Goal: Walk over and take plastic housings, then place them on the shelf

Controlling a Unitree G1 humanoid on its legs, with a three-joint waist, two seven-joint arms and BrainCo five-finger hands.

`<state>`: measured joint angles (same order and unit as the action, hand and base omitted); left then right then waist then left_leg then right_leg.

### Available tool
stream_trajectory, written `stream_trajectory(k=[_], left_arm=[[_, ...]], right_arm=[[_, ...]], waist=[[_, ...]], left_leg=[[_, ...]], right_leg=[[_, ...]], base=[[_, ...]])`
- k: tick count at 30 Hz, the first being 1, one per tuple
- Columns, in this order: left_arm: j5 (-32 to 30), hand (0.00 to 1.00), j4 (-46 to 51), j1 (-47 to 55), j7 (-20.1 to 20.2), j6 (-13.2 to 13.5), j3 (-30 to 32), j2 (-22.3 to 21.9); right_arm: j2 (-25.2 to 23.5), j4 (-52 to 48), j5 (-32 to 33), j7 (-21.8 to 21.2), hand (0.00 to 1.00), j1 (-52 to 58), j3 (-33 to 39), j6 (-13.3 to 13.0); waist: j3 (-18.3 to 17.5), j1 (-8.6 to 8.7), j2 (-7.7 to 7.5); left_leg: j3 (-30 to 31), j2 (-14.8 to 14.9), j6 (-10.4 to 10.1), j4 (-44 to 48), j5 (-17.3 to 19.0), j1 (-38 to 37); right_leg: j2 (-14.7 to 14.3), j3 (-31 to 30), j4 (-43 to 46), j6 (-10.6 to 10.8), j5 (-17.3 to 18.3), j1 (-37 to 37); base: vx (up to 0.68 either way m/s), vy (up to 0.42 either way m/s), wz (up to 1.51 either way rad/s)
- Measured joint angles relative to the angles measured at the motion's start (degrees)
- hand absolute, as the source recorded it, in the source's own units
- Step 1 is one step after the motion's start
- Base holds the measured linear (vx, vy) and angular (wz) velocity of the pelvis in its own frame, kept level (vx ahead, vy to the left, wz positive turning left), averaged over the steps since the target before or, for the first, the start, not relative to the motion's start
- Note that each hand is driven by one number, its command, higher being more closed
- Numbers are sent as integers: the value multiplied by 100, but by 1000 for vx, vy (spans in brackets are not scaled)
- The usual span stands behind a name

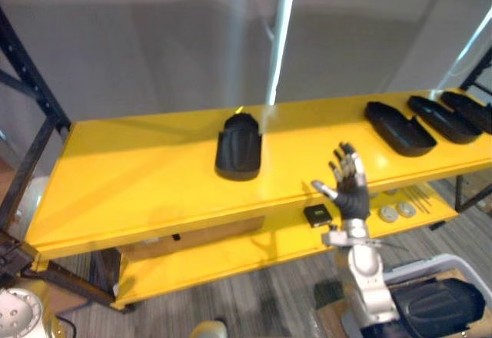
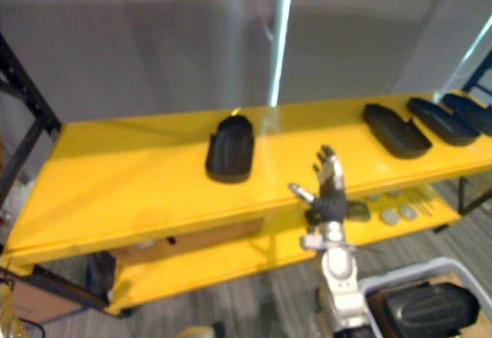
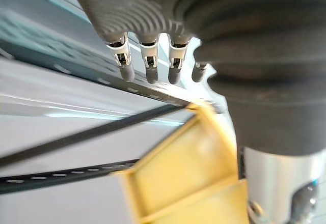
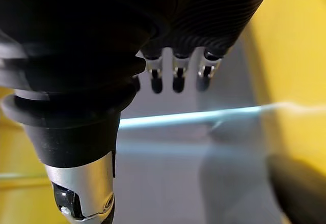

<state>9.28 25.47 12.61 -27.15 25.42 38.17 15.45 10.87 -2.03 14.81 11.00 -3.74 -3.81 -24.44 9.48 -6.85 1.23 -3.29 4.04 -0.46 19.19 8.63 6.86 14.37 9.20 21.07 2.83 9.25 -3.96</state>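
Note:
A black plastic housing lies on the top board of the yellow shelf, near its middle. Three more housings lie side by side at the board's right end. Another black housing rests in a pale bin at the lower right. My right hand is raised in front of the shelf's front edge, right of the middle housing, open with fingers spread and empty. In its wrist view, my left hand is open beside the shelf's yellow end, holding nothing.
On the lower yellow board lie a small black box, grey discs and thin rods. A black rack upright stands at the left. The bin's pale rim is beside my right arm. A grey wall backs the shelf.

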Motion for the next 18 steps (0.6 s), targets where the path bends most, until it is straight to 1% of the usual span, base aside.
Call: stream_trajectory(k=[1, 2, 3, 4, 5, 6, 7, 8, 9, 10, 11, 12, 13, 14, 15, 16, 17, 18], left_arm=[[57, 0, -43, -19, 30, 17, -68, -6], [150, 0, -103, -37, 57, 30, -148, -17], [226, 0, -181, -34, 72, 45, -210, -21], [387, 0, -199, -42, 149, 87, -234, -39], [503, 0, -197, -11, 224, 157, -217, -80], [622, 0, -175, 69, 301, 237, -145, -149], [626, 0, -138, 141, 359, 276, -26, -313], [658, 0, -129, 143, 402, 332, -76, -553], [667, 0, -128, 137, 441, 365, -111, -630], [661, 0, -118, 73, 529, 462, -231, -699], [634, 0, -35, -34, 600, 479, -406, -698], [612, 0, 39, -102, 607, 479, -486, -695], [590, 0, 211, -231, 607, 510, -613, -693], [591, 0, 284, -356, 602, 576, -683, -662], [589, 0, 286, -416, 599, 581, -701, -652], [589, 0, 271, -485, 593, 573, -721, -637], [591, 0, 268, -488, 591, 570, -741, -639], [590, 0, 265, -489, 592, 563, -750, -639]], right_arm=[[4, 5, 1, 12, 0, 34, 63, 7], [4, 5, 2, 20, 0, 101, 137, 8], [11, 4, 1, 27, 0, 179, 285, 12], [49, -7, 3, 29, 0, 181, 424, 12], [101, -10, -4, 34, 0, 158, 543, 10], [130, -12, -71, 43, 0, 99, 645, 9], [194, -43, -164, 57, 0, 24, 751, 5], [300, -99, -173, 96, 0, 11, 880, 14], [337, -144, -174, 147, 0, 13, 942, 21], [372, -243, -218, 247, 0, 26, 1118, 33], [384, -287, -228, 330, 0, 69, 1312, 53], [384, -317, -248, 376, 0, 116, 1404, 60], [380, -405, -299, 417, 0, 197, 1598, 60], [338, -468, -420, 422, 0, 249, 1758, 51], [320, -506, -454, 416, 0, 273, 1816, 50], [230, -670, -440, 385, 0, 383, 1911, 48], [98, -893, -383, 261, 0, 531, 1987, 37], [20, -996, -326, 195, 0, 611, 2013, 9]], waist=[[12, -2, -12], [11, 36, -13], [8, 143, -10], [8, 135, -15], [-7, 89, -44], [-42, 48, -122], [-96, 61, -217], [-120, 83, -155], [-112, 100, -86], [-107, 136, 116], [-122, 163, 252], [-138, 171, 281], [-129, 191, 325], [-93, 269, 292], [-80, 304, 294], [-7, 382, 210], [52, 436, 119], [80, 467, 76]], left_leg=[[59, -31, -13, 72, 45, 17], [180, -52, -28, 87, 54, 47], [455, -62, -59, 89, 69, 108], [620, -58, -127, 69, 50, 155], [714, -60, -204, 0, 13, 175], [739, -71, -297, -123, -45, 184], [727, -65, -445, -230, -158, 287], [625, 154, -467, -309, -276, 350], [465, 334, -447, -338, -328, 431], [125, 669, -525, -449, -382, 530], [-153, 862, -666, -650, -468, 501], [-243, 886, -757, -758, -541, 457], [-288, 856, -855, -1070, -865, 213], [-355, 809, -885, -1459, -1099, -3], [-372, 779, -887, -1580, -1134, -100], [-441, 721, -882, -1714, -1151, -296], [-537, 680, -872, -1775, -1142, -438], [-555, 661, -866, -1817, -1139, -498]], right_leg=[[-16, -193, -77, 50, -30, -10], [-63, -333, -140, 100, -60, 21], [-176, -449, -162, 159, -46, 47], [-236, -450, -167, 211, -9, 48], [-280, -425, -210, 237, 13, 61], [-330, -377, -365, 249, 65, 113], [-331, -312, -616, 469, 7, 120], [-424, -29, -675, 474, -71, 129], [-502, 141, -759, 409, -142, 150], [-657, 413, -996, 344, -312, 273], [-743, 606, -1195, 307, -467, 389], [-759, 670, -1267, 311, -497, 411], [-765, 723, -1279, 318, -501, 420], [-733, 739, -1280, 332, -510, 441], [-719, 734, -1284, 345, -517, 462], [-672, 708, -1335, 346, -516, 581], [-621, 654, -1376, 354, -515, 665], [-595, 643, -1383, 359, -515, 697]], base=[[0, -109, 39], [5, -85, 80], [35, -166, 102], [56, -244, 100], [61, -271, 69], [65, -334, 66], [57, -351, 88], [59, -336, 90], [81, -323, 100], [133, -246, 87], [117, -195, 79], [171, -86, 49], [161, -33, 24], [176, -33, 11], [107, 14, -5], [84, 31, -19], [83, 41, -22], [71, 50, -16]])
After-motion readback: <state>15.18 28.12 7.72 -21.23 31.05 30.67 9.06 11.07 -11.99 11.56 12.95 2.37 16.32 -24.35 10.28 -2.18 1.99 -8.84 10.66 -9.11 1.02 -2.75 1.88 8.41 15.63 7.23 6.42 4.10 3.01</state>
